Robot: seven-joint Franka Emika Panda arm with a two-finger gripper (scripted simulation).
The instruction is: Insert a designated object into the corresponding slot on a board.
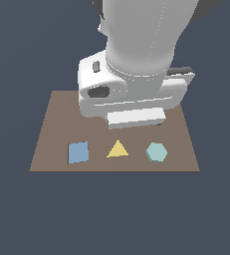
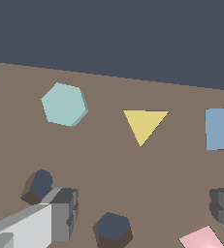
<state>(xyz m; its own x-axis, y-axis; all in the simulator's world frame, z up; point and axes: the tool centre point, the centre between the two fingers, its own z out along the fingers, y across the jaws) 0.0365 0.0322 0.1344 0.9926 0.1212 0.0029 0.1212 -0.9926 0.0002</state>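
Gripper [image 2: 142,213] wide open, holding nothing, over the flat brown board [image 1: 47,144]. Pale teal hexagonal block [image 1: 156,152] sits lower right in the exterior view, beside the yellow triangle [image 1: 117,149]. Dark hexagonal slot [image 2: 113,226] shows low in the wrist frame. Risks: clipping the triangle, or the hexagon's corners misaligned with the slot so it jams.

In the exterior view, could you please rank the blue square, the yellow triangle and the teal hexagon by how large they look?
1. Blue square, the largest.
2. Teal hexagon and yellow triangle: about equally wide, too close to rank, though the triangle covers slightly less area.
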